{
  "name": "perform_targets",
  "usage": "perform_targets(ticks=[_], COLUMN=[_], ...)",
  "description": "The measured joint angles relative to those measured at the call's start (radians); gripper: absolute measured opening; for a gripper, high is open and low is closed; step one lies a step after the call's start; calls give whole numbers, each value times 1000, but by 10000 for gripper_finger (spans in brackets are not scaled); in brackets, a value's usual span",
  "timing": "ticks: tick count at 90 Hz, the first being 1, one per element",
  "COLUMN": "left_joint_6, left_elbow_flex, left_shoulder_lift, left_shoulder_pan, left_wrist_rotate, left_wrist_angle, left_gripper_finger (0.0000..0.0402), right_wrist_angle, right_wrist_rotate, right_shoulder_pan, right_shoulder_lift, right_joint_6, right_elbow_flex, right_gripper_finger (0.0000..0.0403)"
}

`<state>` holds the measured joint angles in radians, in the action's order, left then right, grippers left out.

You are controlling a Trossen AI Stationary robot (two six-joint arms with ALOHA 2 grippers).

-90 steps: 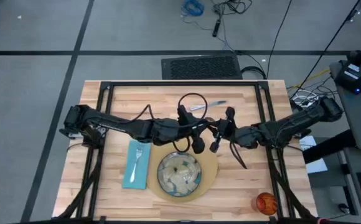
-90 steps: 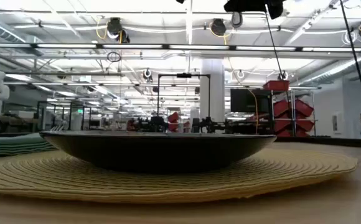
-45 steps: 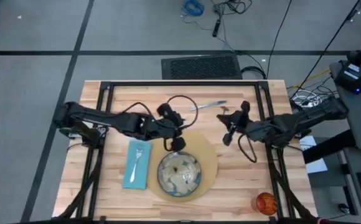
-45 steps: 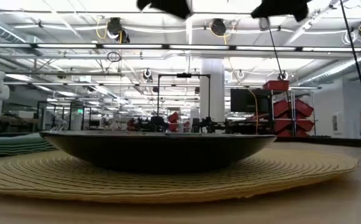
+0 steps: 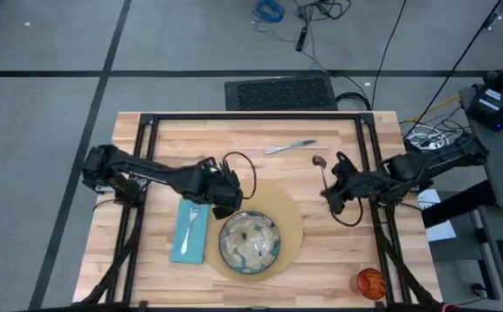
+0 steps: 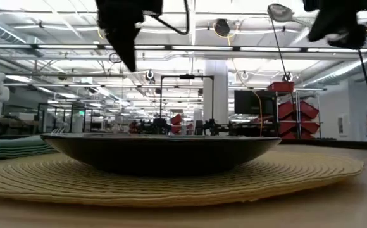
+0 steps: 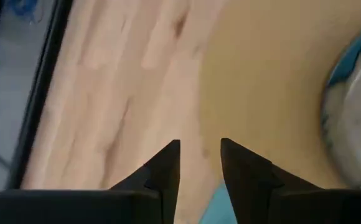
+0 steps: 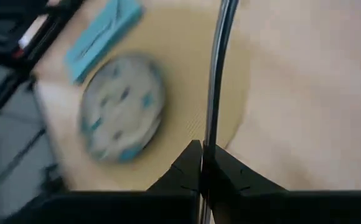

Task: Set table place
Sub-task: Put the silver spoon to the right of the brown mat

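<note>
While the high view looks straight down, count on the counter (image 5: 165, 139): one placemat (image 5: 293, 217), one dish (image 5: 250, 241) centred on it, one napkin (image 5: 185, 243) just left of the mat, one fork (image 5: 192, 218) lying on the napkin, one knife (image 5: 290, 147) at the far side, one cup (image 5: 370, 282) at the near right corner. Left tool (image 5: 225, 195) hangs over the napkin's far right corner by the mat edge. Right tool (image 5: 329, 192) is right of the mat, apart from the dish.

Low view: dish on the mat fills the middle; both dark tools hang high above, touching neither.

Left wrist view: fingers slightly apart, nothing between them; mat edge and bare wood below.

Right wrist view: fingers pinched tight on one thin silver handle, taken as the spoon (image 8: 215, 74); its bowl end can't be seen. Dish and napkin lie beyond.
</note>
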<state>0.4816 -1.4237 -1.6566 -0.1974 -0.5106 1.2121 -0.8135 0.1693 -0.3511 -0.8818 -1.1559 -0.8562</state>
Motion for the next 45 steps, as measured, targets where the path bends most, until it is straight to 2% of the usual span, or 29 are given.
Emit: perform_targets(ticks=[12,29,40,45], left_joint_6=[90,238,369,412], left_elbow_flex=[31,147,253,302], left_shoulder_lift=[68,221,318,356], left_shoulder_pan=[-32,-144,-243,-291], left_wrist_rotate=[-106,-154,-177,-181], left_wrist_angle=[97,103,103,88], left_gripper_finger=[100,100,100,100], right_wrist_angle=[-4,-80,-243,-318], right_wrist_rotate=[-135,-265,-292,-255], right_shoulder_pan=[-32,-104,-173,-209], right_shoulder_lift=[-13,-31,16,60], right_joint_6=[-191,-480,-652,-720], right_elbow_flex=[0,42,91,95], right_gripper_finger=[0,0,0,0])
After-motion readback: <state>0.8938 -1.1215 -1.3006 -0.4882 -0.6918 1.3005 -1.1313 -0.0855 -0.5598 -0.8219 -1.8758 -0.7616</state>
